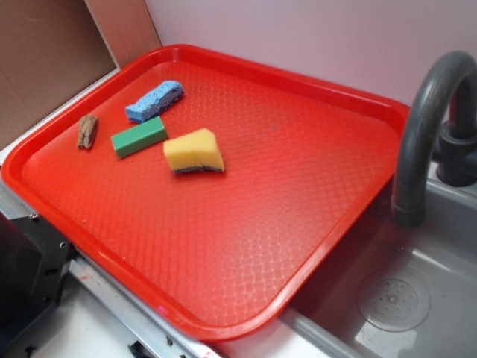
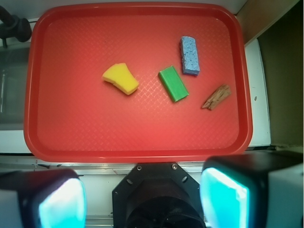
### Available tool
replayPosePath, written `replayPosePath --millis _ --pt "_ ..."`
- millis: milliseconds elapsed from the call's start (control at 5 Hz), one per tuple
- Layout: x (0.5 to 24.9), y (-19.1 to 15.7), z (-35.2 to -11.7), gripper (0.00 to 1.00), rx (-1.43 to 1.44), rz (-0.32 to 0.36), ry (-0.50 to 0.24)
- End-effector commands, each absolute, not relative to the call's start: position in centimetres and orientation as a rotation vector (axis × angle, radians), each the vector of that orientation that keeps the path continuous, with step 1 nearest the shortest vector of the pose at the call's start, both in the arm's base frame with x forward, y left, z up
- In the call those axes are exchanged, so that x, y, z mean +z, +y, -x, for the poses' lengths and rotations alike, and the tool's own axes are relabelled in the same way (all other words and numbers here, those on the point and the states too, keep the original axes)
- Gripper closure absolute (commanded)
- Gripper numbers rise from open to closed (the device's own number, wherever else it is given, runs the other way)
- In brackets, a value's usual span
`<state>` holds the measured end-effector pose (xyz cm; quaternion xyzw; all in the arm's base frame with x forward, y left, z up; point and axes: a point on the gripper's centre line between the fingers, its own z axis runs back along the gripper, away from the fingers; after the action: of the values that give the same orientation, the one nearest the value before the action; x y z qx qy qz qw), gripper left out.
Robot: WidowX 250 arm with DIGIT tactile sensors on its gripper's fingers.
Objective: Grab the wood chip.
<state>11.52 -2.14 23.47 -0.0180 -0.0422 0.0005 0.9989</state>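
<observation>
The wood chip [image 1: 87, 131] [image 2: 217, 97], a small brown streaky sliver, lies near the left edge of the red tray [image 1: 313, 246] [image 2: 71, 128]. In the wrist view it sits at the tray's right side, beside the green block [image 2: 173, 83]. My gripper [image 2: 142, 202] hangs high above and off the tray's near edge, open, its two cyan pads [image 2: 225, 197] wide apart with nothing between them. The gripper does not show in the exterior view.
On the tray also lie a green rectangular block [image 1: 139, 136], a blue sponge [image 1: 155, 101] [image 2: 189, 55] and a yellow sponge [image 1: 194, 152] [image 2: 120, 78]. A grey sink [image 1: 402, 298] with a curved faucet [image 1: 428, 112] adjoins the tray's right side.
</observation>
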Motion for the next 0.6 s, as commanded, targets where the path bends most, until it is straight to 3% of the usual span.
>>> replayPosePath --millis 0,400 --pt "23.5 -2.1 -11.5 0.0 0.001 0.036 -0.084" --pt "21.3 1.9 -13.1 0.0 0.473 0.06 -0.137"
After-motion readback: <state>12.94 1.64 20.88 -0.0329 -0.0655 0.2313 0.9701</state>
